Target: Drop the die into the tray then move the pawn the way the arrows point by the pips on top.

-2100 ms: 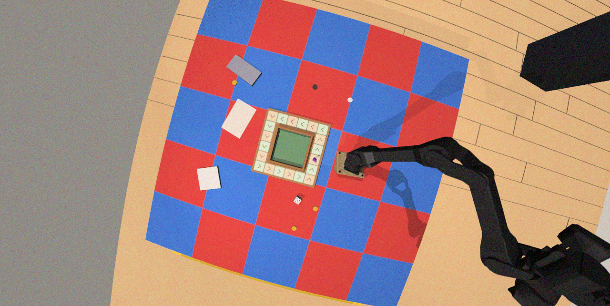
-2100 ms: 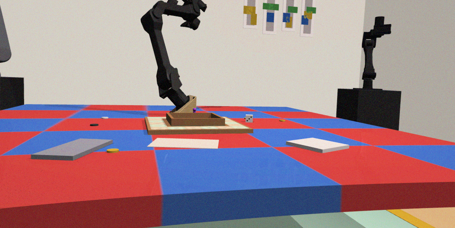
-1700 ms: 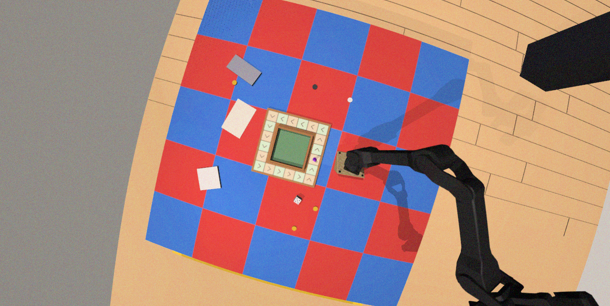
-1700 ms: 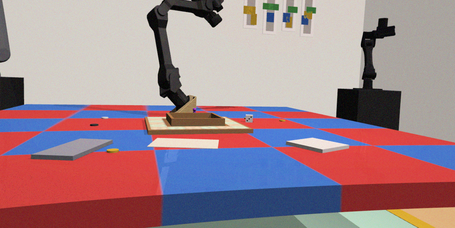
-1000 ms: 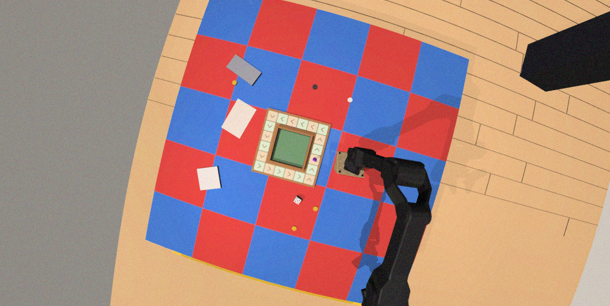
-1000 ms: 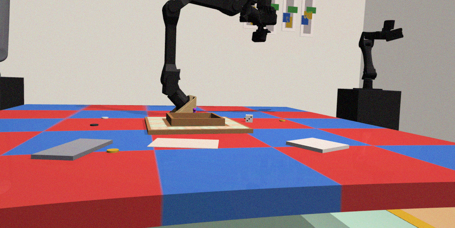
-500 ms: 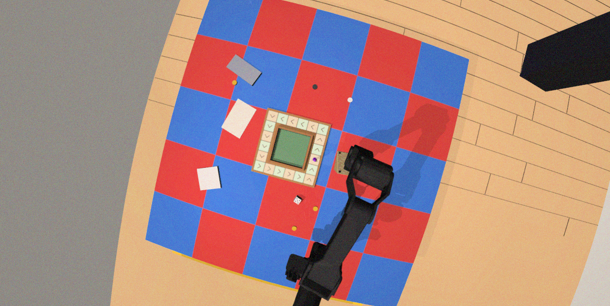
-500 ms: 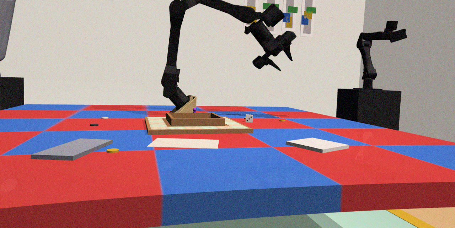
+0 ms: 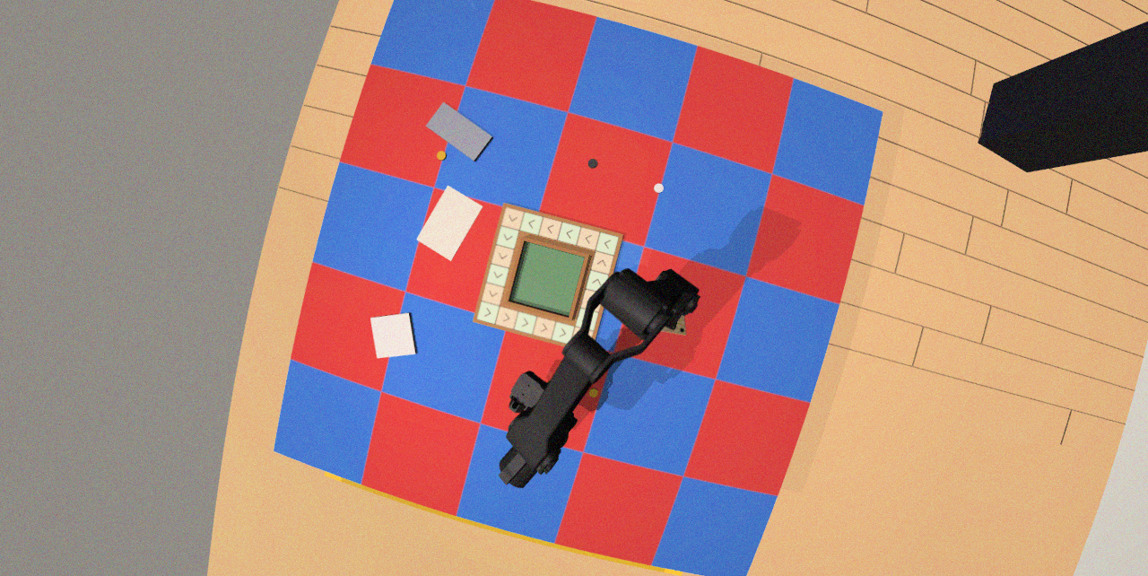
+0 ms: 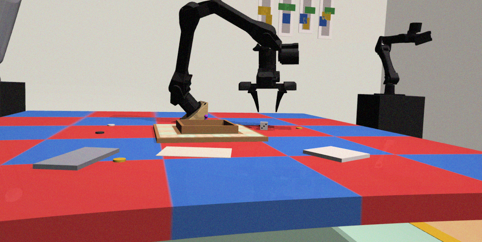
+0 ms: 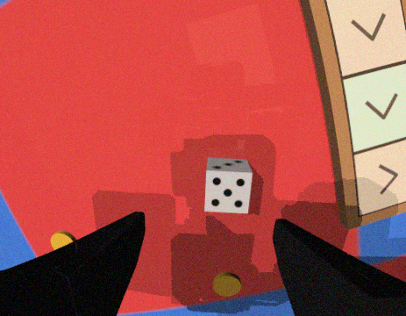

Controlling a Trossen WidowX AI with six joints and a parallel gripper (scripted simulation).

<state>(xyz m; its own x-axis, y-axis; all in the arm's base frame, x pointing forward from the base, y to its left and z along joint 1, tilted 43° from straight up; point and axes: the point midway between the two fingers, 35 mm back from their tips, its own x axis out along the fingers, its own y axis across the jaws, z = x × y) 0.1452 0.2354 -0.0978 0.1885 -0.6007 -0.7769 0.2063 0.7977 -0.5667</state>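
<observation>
The gripper (image 10: 267,110) hangs above the desk (image 10: 256,176), its two pointed fingers (image 10: 255,100) aimed straight down and parted, with nothing between them. The die (image 11: 227,185) rests on a red square of the checkered desk, below the gripper and apart from its fingertips; in the wrist view it lies between the two dark fingers and slightly ahead of them, showing five pips on the face toward the camera. In the exterior view the die (image 10: 263,125) sits just beside the right-hand edge of the board (image 10: 208,137), outside the tray (image 10: 206,126). The board carries a ring of pale squares marked with arrows around the walled tray, whose green floor (image 9: 548,276) shows from above. A small purple pawn (image 10: 205,116) stands at the far side of the board, near the arm's base. Two yellow discs (image 11: 226,284) lie on the desk close to the die. A grey slab (image 10: 75,158) and one pale card (image 10: 337,153) lie well apart from the board; another pale card lies close beside the board.
</observation>
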